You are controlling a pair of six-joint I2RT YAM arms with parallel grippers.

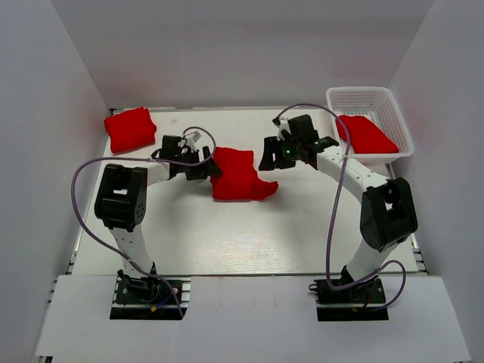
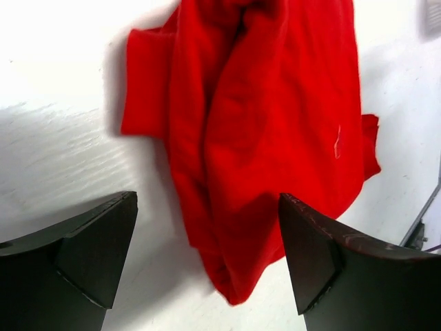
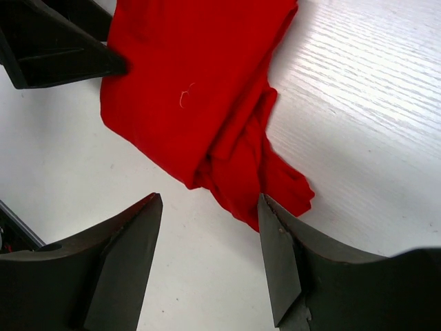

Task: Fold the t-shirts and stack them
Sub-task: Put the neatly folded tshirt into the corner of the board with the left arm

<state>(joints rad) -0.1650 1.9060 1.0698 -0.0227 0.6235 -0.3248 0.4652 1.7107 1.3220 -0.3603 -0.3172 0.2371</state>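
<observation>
A crumpled, partly folded red t-shirt point(image 1: 236, 175) lies mid-table between the two grippers. My left gripper point(image 1: 210, 169) is open at its left edge. In the left wrist view point(image 2: 207, 200) the jaws straddle the shirt's point(image 2: 262, 124) near corner without closing on it. My right gripper point(image 1: 266, 160) is open just right of the shirt and above it. In the right wrist view point(image 3: 209, 198) the shirt's point(image 3: 200, 83) bunched end lies just beyond the fingertips. A folded red t-shirt point(image 1: 129, 128) lies at the far left. Another red t-shirt point(image 1: 367, 134) sits in the white basket point(image 1: 367, 97).
The white lattice basket stands at the far right corner. White walls enclose the table on three sides. Purple cables loop from both arms. The left gripper's black finger point(image 3: 58, 48) shows in the right wrist view, at the shirt's far edge.
</observation>
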